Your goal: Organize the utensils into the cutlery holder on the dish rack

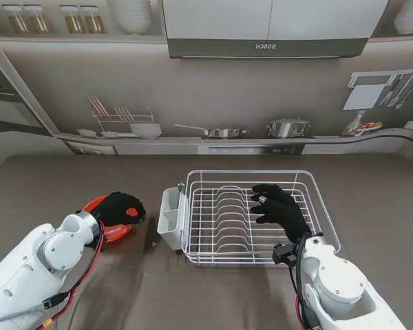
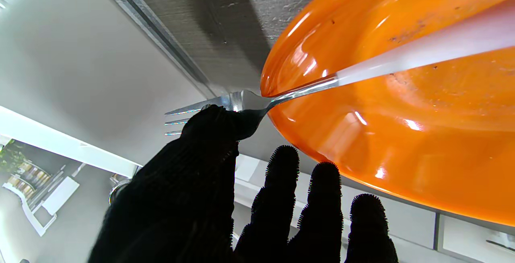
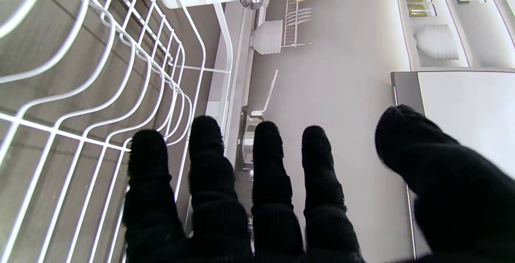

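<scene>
A metal fork (image 2: 245, 101) lies across the rim of an orange plate (image 2: 402, 142), its handle reaching in over the plate and its tines sticking out past the edge. The left robot hand (image 1: 118, 208) is over that plate, on the left part of the surface (image 1: 69, 179); in its wrist view the thumb (image 2: 217, 134) presses against the fork's neck while the other fingers (image 2: 281, 174) stand straight and apart, so the fork is touched but not clasped that I can see. To the right of the plate, just beside the left wall of the white wire dish rack (image 1: 255, 216), hangs the white cutlery holder (image 1: 171, 216); I cannot make out anything inside it. The right robot hand (image 1: 281, 210) hovers over the right half of the rack, fingers (image 3: 209, 150) spread and holding nothing. A shelf with pots and a small rack runs along the wall beyond.
</scene>
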`<state>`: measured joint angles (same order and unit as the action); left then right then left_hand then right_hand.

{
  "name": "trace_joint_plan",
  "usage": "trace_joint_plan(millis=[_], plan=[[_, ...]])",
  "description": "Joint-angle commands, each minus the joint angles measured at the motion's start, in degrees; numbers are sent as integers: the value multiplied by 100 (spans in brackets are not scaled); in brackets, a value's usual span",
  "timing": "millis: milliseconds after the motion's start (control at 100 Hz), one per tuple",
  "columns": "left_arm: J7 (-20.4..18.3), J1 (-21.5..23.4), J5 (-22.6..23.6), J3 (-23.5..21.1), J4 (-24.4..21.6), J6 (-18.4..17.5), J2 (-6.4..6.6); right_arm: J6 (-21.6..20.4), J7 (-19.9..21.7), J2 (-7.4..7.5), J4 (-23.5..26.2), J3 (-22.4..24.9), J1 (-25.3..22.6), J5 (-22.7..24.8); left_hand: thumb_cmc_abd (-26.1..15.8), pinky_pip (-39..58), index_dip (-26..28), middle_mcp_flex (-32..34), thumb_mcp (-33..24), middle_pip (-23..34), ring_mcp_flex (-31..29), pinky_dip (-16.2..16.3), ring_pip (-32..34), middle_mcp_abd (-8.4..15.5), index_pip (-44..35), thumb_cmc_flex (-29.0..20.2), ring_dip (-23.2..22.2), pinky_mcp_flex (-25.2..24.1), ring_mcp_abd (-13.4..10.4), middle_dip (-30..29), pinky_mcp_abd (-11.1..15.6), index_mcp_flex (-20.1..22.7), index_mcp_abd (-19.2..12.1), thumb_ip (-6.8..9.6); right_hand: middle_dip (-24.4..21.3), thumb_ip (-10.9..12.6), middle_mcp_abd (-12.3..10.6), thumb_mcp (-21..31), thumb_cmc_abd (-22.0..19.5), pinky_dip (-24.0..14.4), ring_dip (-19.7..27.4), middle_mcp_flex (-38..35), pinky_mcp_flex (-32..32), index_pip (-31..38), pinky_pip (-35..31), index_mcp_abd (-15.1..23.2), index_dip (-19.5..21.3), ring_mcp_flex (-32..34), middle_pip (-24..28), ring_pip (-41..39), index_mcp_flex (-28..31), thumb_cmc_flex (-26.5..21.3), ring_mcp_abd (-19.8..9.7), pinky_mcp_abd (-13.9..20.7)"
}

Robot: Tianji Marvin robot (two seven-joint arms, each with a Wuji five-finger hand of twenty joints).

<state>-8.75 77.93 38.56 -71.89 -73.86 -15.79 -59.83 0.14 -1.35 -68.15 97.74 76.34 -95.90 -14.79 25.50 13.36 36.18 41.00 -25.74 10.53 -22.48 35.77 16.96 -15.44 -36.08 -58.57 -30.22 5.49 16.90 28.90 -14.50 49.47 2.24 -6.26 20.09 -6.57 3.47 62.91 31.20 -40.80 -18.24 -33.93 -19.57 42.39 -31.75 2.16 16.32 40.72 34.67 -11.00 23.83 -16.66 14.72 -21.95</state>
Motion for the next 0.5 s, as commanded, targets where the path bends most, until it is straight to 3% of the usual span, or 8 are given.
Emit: trace_joint_plan(millis=[0, 250, 380, 490], plan=[[-57, 11, -19, 0, 20, 5, -40, 8, 69, -29, 40, -4, -34, 4, -267, -100, 153, 65, -6, 70, -78, 124, 116, 112, -643, -270, -53, 22, -8, 90, -45, 197, -146, 4, -39, 58, 28, -10, -127, 0, -75, -126, -33, -28, -9, 18, -93, 160, -26, -48, 98, 165, 58, -159], [204, 73, 158, -100, 10, -180, -55, 17, 85, -28, 32, -7, -31, -8, -301, -32, 423, 422, -217, 447, -359, 114, 321, 493, -1054, -160, -102, 248, -134, 438, -14, 123, -157, -79, -38, 58, 24, -10, -137, 3, -74, -126, -36, -28, -12, 26, -94, 159, -26, -48, 104, 173, 51, -158], [322, 154, 250, -211, -87, -225, -64, 18, 84, -28, 26, -10, -27, -4, -220, 74, 586, 720, -557, 630, -536, 111, 586, 643, -1069, 22, -227, 302, -197, 2257, 21, 162, -164, -204, -39, 60, 29, -9, -145, 5, -73, -124, -35, -29, -12, 21, -94, 158, -27, -48, 104, 172, 63, -156], [346, 223, 293, -310, -192, -260, -64, 26, 84, -29, 20, -15, -22, -3, -160, 383, 635, 1059, -734, 706, -715, 194, 901, 726, -1115, 69, -414, 361, -243, 3032, 40, 178, -127, -255, -39, 60, 32, -9, -150, 6, -73, -119, -35, -31, -12, 18, -95, 158, -30, -48, 103, 175, 65, -157]])
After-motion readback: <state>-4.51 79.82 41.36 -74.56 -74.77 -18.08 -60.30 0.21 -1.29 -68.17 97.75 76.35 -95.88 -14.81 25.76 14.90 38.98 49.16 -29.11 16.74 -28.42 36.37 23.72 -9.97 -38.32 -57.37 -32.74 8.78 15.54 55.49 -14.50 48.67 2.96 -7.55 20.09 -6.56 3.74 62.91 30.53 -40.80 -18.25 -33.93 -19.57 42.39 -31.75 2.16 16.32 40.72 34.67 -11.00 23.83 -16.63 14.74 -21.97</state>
